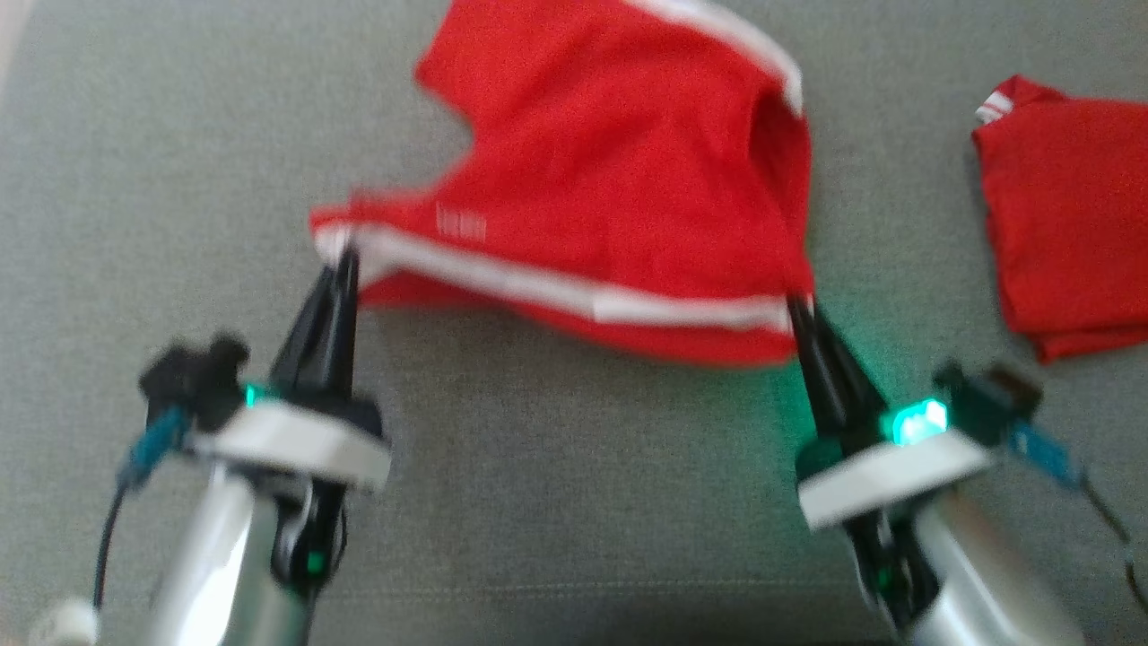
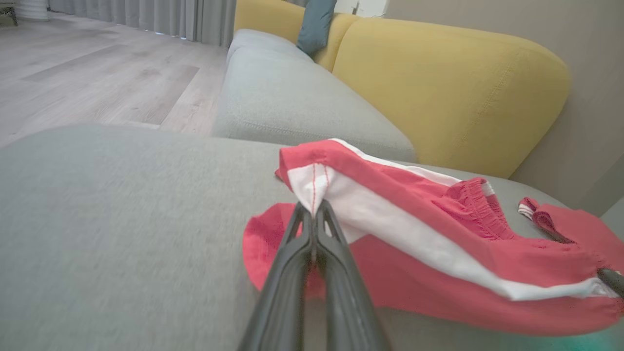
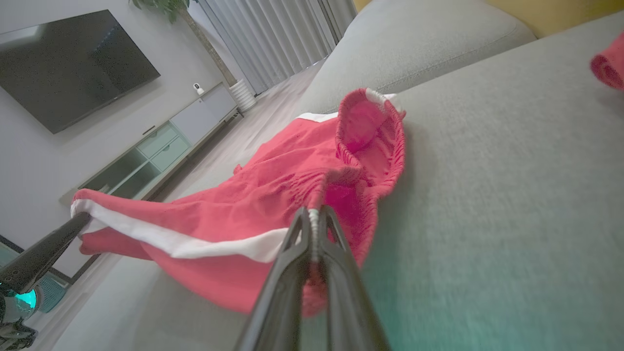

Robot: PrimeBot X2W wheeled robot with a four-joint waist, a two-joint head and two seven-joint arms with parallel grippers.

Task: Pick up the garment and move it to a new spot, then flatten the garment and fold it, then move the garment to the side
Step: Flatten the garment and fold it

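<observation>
Because the grey sofa seat (image 1: pixel 538 502) carries everything, it is the work surface here. The garment (image 1: pixel 610 170), a pair of red shorts, lies across its middle. The far part of the cloth rests on the cushion, while the near edge hangs lifted between the two arms. To the robot's right, well apart from it, lies a second red garment (image 1: pixel 1067 233), already folded and flat.

The garment's long axis follows the white stripe (image 1: pixel 556 292) along that near edge, running left to right across the robot's front. The rest of the cloth stretches ahead of both end effectors, away from the robot. Neither arm is nearer, since each has one end of the striped edge. The next move probably depends on both arms travelling together, so that the edge stays taut and the trailing cloth drags flat.

The left end effector (image 1: pixel 345 265) is closed tight on the leg-hem corner, fingers pressed together. The right end effector (image 1: pixel 800 305) is pinched equally narrow on the corner at the gathered waistband.

Counted: two red garments, one held and one set aside; two end effectors, both gripping; one stripe spanning between them.
</observation>
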